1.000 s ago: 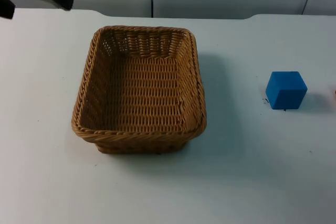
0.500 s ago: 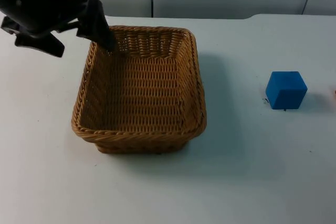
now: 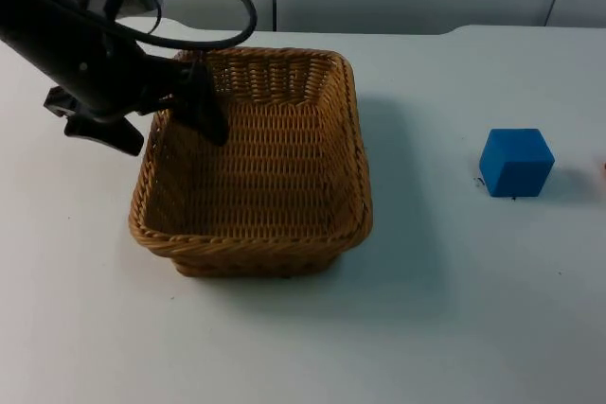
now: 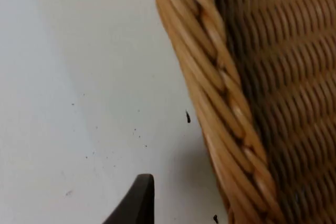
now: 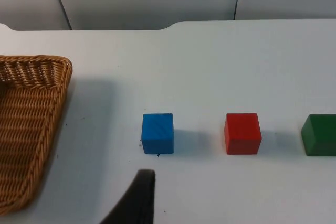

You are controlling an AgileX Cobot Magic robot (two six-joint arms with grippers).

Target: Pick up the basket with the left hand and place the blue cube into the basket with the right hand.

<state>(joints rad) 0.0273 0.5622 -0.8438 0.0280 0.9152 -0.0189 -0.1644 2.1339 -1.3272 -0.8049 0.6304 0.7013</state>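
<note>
I have the left gripper (image 3: 161, 120) with its jaws apart, one finger on each side of the basket (image 3: 256, 163) wall, rim between them. The blue cube (image 3: 516, 162) lies well apart, nearer the waiting right arm; its jaws I cannot tell.

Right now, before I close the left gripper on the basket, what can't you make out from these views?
- Left gripper, top view: it straddles the basket rim, but contact can't be told.
- Basket's near-left wall, top view: the arm hides part.
- Green cube, right wrist view: cut by the edge.
- Right gripper's opening: one fingertip visible.
</note>
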